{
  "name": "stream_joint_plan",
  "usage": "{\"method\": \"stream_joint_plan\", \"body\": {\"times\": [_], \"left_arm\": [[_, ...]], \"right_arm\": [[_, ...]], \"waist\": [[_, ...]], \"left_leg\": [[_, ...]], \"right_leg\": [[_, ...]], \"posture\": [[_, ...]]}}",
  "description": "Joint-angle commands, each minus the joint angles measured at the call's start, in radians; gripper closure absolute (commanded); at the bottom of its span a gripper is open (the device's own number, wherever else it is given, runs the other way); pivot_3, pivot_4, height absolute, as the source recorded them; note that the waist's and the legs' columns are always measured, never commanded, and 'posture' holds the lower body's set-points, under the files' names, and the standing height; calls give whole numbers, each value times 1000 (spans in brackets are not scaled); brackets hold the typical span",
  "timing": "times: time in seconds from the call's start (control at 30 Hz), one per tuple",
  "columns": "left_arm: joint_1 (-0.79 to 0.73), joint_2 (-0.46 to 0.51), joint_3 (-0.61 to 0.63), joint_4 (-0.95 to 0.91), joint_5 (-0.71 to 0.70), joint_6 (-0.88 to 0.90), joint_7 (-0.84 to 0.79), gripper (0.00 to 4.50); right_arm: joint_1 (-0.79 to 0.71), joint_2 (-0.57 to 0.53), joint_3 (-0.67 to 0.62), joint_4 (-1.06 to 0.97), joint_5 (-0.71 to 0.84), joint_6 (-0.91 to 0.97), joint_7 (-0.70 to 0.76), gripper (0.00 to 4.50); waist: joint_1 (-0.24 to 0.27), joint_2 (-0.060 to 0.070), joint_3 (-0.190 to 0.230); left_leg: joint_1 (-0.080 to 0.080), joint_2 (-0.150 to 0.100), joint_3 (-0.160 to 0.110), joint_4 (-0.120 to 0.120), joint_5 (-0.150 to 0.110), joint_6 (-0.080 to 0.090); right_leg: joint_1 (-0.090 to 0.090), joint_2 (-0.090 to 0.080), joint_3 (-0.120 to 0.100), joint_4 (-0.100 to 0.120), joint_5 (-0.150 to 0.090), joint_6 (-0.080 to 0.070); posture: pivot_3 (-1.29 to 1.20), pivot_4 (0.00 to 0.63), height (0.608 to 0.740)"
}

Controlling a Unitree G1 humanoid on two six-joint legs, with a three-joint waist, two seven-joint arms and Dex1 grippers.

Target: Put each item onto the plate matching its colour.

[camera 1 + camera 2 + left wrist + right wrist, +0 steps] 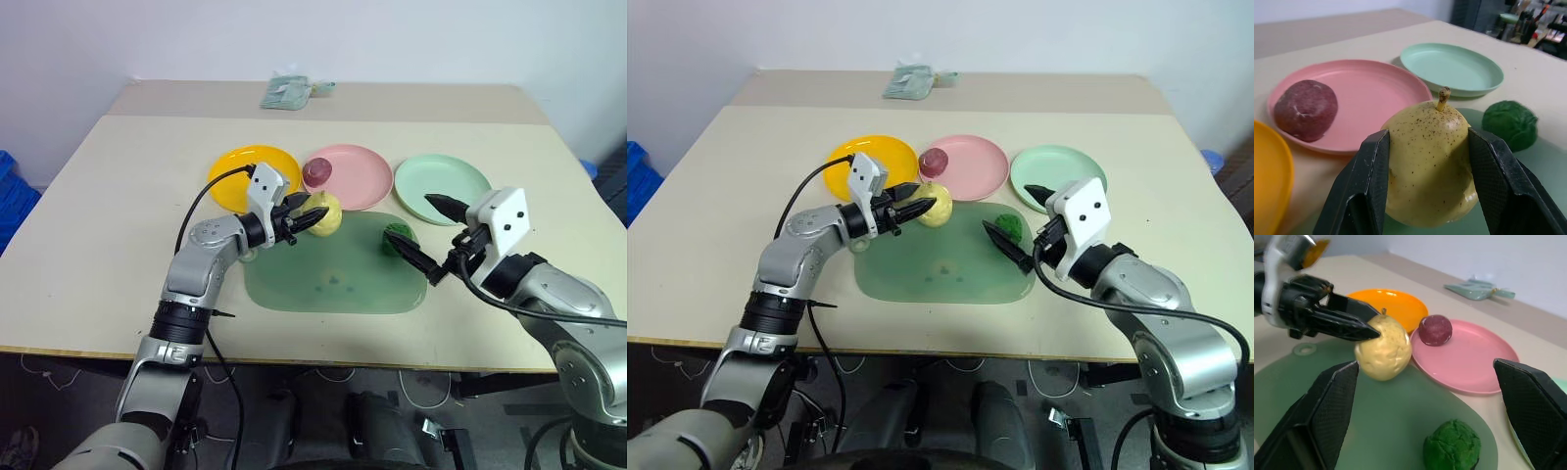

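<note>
the right tool (pixel 438 240) gapes wide by the dark green lumpy toy (pixel 401 238) on the translucent green tray (pixel 333 284). the left tool (pixel 312 215) clamps the pale yellow pear-shaped toy (pixel 327 213) at the tray's far edge. beyond, the dark red-purple round toy (pixel 316 172) sits on the pink plastic plate (pixel 358 176), between the bare yellow plate (pixel 235 173) and the bare mint plate (pixel 446 179); open desk (pixel 118 196) lies around.

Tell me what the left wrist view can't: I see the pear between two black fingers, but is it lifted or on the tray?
Observer: In the right wrist view the pear, held by the left gripper, looks raised slightly off the green tray, by the tray's far edge near the pink plate.
Operator: Where is the right gripper?
Observer: The right gripper is open, hovering by the green lumpy item on the tray.
Operator: Is the yellow plate free?
Observer: The yellow plate is bare; the red-purple item lies on the pink one.
</note>
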Motion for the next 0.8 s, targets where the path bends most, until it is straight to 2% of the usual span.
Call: {"method": "stream_joint_plan", "body": {"times": [0.03,0.2,0.43,0.67,0.8], "left_arm": [[-15,14,101,-73,-24,-3,96,2481],[-29,46,184,16,113,-70,362,2481],[-116,67,254,296,233,-236,642,2481],[-226,21,261,572,234,-431,700,2481],[-325,-23,250,706,217,-515,659,2481]], "right_arm": [[-39,3,8,10,-14,-43,18,0],[-90,25,54,71,-38,-81,43,0],[-193,47,104,188,-57,-127,100,0],[-208,32,95,261,-84,-179,159,0],[-192,19,77,265,-93,-188,166,0]], "waist": [[0,0,0],[-1,0,0],[4,-1,0],[3,-1,0],[4,-1,0]], "left_leg": [[0,0,0,0,0,0],[1,0,0,0,0,-1],[0,-1,0,1,1,-1],[0,-2,0,0,1,-1],[-1,-2,-1,1,0,-1]], "right_leg": [[0,0,0,0,0,0],[0,1,0,1,0,0],[0,0,0,1,2,1],[0,-1,-1,0,3,2],[0,-1,-1,0,3,3]], "posture": [[0,150,740],[0,150,740],[0,150,740],[0,150,740],[0,150,740]]}}
